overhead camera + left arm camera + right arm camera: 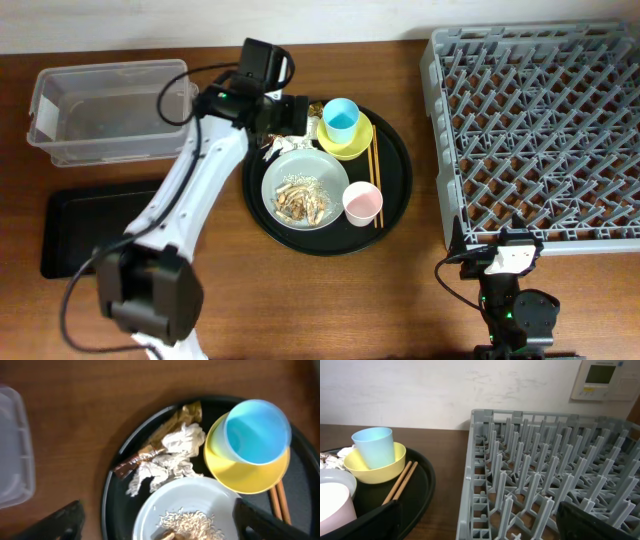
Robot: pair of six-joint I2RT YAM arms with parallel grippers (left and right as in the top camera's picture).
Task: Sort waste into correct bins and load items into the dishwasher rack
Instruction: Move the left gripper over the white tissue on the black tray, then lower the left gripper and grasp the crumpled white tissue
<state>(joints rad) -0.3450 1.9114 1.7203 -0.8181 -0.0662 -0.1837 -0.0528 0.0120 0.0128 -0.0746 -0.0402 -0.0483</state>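
My left gripper (288, 128) is open and empty above the round black tray's upper left. In the left wrist view its fingers (160, 530) straddle the pale grey plate (165, 497), which holds rice-like food scraps (190, 522). Crumpled white paper (170, 455) and a gold-brown wrapper (185, 412) lie just beyond. The light-blue cup (341, 120) stands in the yellow bowl (352, 143). The pink cup (362, 203) stands by the plate (305, 190). My right gripper (498, 240) is open and empty at the near edge of the grey rack (540, 120).
The clear tub (100, 110) sits at the back left. The shallow black tray (80, 230) lies in front of it. Brown chopsticks (374, 185) lie on the round black tray (395, 190). The rack (545, 470) fills the right side.
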